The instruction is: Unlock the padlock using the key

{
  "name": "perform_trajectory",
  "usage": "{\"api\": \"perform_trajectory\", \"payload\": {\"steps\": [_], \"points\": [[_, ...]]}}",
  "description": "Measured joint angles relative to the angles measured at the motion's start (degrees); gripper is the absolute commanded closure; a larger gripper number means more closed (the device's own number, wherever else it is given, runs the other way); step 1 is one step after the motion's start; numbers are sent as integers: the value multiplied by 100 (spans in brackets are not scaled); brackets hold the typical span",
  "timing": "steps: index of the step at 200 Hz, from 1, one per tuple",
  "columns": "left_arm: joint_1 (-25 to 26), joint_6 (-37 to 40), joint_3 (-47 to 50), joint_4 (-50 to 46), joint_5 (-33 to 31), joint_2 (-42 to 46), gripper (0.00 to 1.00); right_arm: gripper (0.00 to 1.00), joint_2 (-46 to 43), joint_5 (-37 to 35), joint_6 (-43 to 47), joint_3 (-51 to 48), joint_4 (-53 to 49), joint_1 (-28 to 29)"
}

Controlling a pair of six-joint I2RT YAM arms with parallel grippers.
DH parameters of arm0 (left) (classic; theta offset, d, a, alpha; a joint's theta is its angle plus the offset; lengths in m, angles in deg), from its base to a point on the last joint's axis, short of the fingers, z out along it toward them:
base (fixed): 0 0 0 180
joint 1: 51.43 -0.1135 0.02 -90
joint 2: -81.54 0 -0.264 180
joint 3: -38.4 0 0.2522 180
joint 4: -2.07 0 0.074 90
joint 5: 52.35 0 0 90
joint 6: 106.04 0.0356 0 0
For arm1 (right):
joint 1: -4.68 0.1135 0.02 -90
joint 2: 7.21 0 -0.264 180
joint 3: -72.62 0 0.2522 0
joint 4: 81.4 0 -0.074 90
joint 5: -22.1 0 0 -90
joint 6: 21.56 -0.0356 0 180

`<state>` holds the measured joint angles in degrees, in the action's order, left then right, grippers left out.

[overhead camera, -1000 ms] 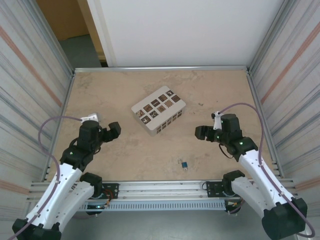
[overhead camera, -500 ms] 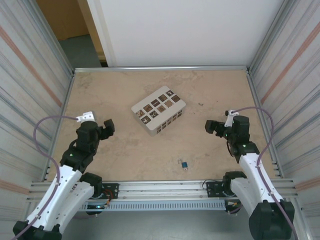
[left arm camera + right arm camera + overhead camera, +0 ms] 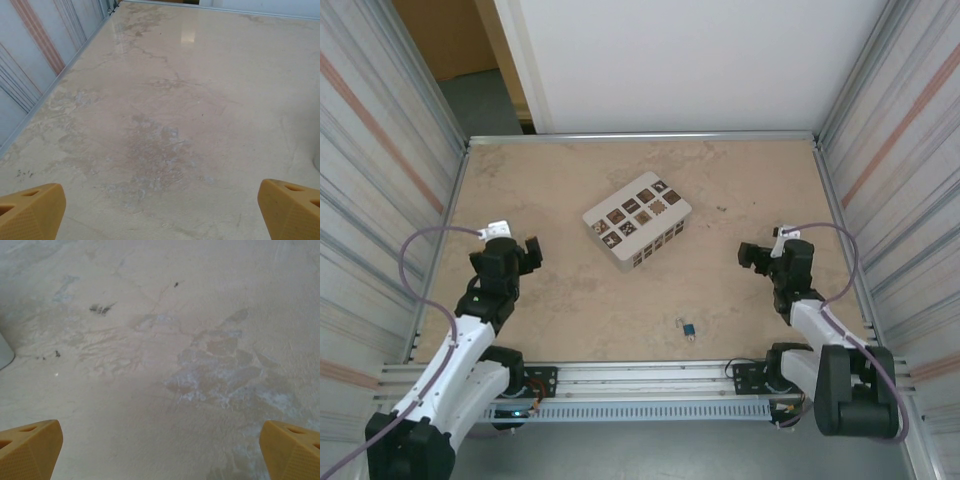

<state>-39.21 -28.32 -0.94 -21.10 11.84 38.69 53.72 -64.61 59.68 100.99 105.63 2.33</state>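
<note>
The tiny bright-blue padlock lies on the table near its front edge, right of centre, with a small metal bit at one end. I cannot make out a separate key. My left gripper sits far to the padlock's left, pulled back toward its base. My right gripper sits up and to the right of the padlock, also pulled back. Both stand open with nothing between them: the left wrist view has orange fingertips wide apart over bare table, and the right wrist view has its orange fingertips just as far apart.
A pale box with brown squares stands in the middle of the table. Pale striped walls close in left and right, and a metal rail runs along the front edge. A dark smudge marks the table ahead of the right gripper.
Both arms have drawn back toward their bases and outward, the left gripper moving left and the right gripper moving right. The padlock and box have not moved.
</note>
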Motion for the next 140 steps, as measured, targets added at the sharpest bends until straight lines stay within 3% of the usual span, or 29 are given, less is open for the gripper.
{"api": "perform_trajectory", "payload": {"steps": [59, 140], "points": [[-28, 101, 153, 372, 22, -160, 1, 1, 953, 153, 155, 0, 1720, -4], [-66, 297, 280, 625, 68, -315, 1, 1, 1777, 448, 332, -127, 3167, -201]]}}
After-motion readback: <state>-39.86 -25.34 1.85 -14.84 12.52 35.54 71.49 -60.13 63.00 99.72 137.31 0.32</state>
